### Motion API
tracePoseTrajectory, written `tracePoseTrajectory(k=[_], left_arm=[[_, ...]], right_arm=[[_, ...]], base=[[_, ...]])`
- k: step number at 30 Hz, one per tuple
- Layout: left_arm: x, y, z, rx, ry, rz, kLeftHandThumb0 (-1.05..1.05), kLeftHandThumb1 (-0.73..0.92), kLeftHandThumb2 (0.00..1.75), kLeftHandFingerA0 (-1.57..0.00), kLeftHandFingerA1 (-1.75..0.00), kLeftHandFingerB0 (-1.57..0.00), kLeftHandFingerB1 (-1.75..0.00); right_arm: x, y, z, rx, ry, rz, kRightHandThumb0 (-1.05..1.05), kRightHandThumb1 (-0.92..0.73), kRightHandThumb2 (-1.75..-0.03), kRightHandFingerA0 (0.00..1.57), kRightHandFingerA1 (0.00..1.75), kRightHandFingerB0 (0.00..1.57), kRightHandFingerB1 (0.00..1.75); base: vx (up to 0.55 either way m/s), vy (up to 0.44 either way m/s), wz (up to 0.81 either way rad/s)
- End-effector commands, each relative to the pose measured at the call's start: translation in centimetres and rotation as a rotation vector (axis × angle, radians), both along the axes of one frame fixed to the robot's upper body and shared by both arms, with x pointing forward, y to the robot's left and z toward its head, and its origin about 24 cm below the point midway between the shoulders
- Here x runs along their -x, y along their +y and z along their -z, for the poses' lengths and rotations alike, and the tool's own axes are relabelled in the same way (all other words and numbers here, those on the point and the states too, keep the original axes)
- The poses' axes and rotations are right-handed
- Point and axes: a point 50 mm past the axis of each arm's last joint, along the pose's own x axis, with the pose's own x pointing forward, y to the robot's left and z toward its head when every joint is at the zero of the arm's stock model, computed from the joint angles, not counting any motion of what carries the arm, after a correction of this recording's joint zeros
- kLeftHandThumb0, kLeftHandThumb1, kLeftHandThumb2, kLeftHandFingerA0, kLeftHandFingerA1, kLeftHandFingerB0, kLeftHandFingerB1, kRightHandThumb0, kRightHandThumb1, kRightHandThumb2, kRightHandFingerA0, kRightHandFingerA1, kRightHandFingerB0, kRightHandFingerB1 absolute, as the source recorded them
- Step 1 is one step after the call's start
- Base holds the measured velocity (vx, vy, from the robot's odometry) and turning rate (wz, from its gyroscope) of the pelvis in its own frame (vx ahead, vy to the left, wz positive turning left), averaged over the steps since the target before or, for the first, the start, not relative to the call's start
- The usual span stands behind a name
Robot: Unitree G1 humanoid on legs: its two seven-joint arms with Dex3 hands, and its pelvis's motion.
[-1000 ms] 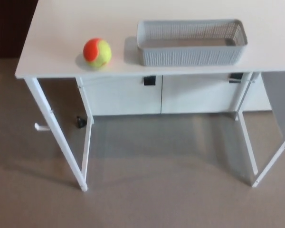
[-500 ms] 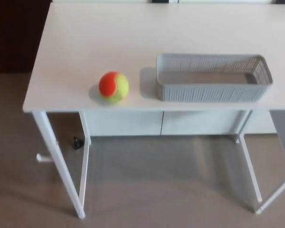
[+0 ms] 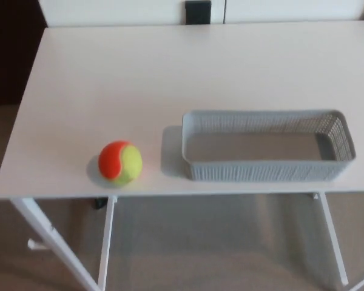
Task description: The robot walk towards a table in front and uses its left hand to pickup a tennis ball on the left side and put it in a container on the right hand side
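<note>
White table (image 3: 139,79), seen from my head camera looking down: its plain top fills most of the view, with the near edge running across the lower part and the far edge close to the top. Beige floor (image 3: 230,242) shows below the near edge, between the table's thin white legs (image 3: 106,242); one leg slants out at the lower left and another stands at the lower right. Behind the far edge stands a white cabinet (image 3: 109,9) with a small black fitting (image 3: 198,11) on its front, and a dark area (image 3: 9,54) lies past the table's left end. On the right half of the tabletop sits the container (image 3: 267,171), a long grey basket with perforated walls, its long side parallel to the near edge and just inside it; its interior holds nothing. The tennis ball (image 3: 120,162), half orange and half yellow-green, rests on the left side of the tabletop, close to the near edge, to the left of the container and apart from it, with a strip of bare table between the two. A small dark object (image 3: 98,203) lies on the floor under the table, too small to identify. Neither my left hand nor my right hand appears in this view, so I hold nothing that can be seen.
</note>
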Motion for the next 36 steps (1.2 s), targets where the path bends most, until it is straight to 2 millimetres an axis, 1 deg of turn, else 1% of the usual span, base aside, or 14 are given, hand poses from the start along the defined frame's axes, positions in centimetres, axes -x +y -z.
tracePoseTrajectory(k=[1, 7, 13, 17, 18, 21, 28, 36], left_arm=[[-0.24, 0.69, -0.28, -0.034, -0.007, 0.019, -0.01, 0.51, 0.93, -0.26, -0.54, -0.15, -0.48], [-0.5, 0.68, -0.36, -0.041, -0.006, 0.013, 0.0, 0.51, 0.93, -0.27, -0.54, -0.15, -0.48], [-0.45, 0.67, -0.34, -0.035, -0.011, 0.014, 0.01, 0.52, 0.93, -0.26, -0.54, -0.15, -0.48], [-0.41, 0.6, -0.46, -0.041, -0.006, 0.017, 0.0, 0.52, 0.93, -0.27, -0.54, -0.14, -0.47], [-0.41, 0.59, -0.47, -0.041, -0.005, 0.017, 0.0, 0.52, 0.93, -0.27, -0.54, -0.14, -0.47], [-0.41, 0.59, -0.47, -0.039, -0.004, 0.011, 0.01, 0.52, 0.93, -0.28, -0.54, -0.15, -0.48], [-0.38, 0.66, -0.5, -0.034, -0.008, 0.018, 0.0, 0.53, 0.94, -0.27, -0.54, -0.14, -0.47], [-0.69, 0.79, -0.4, -0.035, -0.021, 0.019, 0.01, 0.53, 0.95, -0.26, -0.54, -0.14, -0.48]], right_arm=[[0.1, -0.14, -0.11, 0.01, -0.004, -0.002, -0.32, -0.59, -0.58, 0.47, 0.48, 0.32, 0.36], [-0.14, -0.12, -0.1, 0.005, -0.007, -0.003, -0.32, -0.58, -0.58, 0.47, 0.48, 0.34, 0.36], [-0.07, -0.12, 0.07, -0.004, -0.003, 0.011, -0.3, -0.58, -0.57, 0.47, 0.48, 0.33, 0.36], [-0.06, -0.06, 0.0, 0.016, 0.007, -0.006, -0.32, -0.58, -0.57, 0.47, 0.46, 0.33, 0.35], [-0.06, -0.04, -0.02, 0.015, 0.005, -0.005, -0.31, -0.59, -0.58, 0.47, 0.47, 0.33, 0.36], [-0.08, -0.03, -0.15, 0.017, 0.007, -0.014, -0.31, -0.59, -0.57, 0.47, 0.45, 0.33, 0.36], [-0.01, -0.04, -0.03, 0.017, 0.002, -0.006, -0.32, -0.59, -0.58, 0.47, 0.47, 0.33, 0.36], [-0.27, -0.03, -0.03, 0.01, 0.0, -0.006, -0.32, -0.59, -0.58, 0.46, 0.47, 0.33, 0.36]], base=[[0.21, 0.163, -0.07], [0.16, 0.145, -0.04], [0.01, -0.004, 0.03], [-0.01, -0.154, 0.1], [0.05, -0.156, -0.39], [0.1, 0.104, 0.14], [0.0, -0.024, -0.01], [0.06, 0.166, 0.05]])
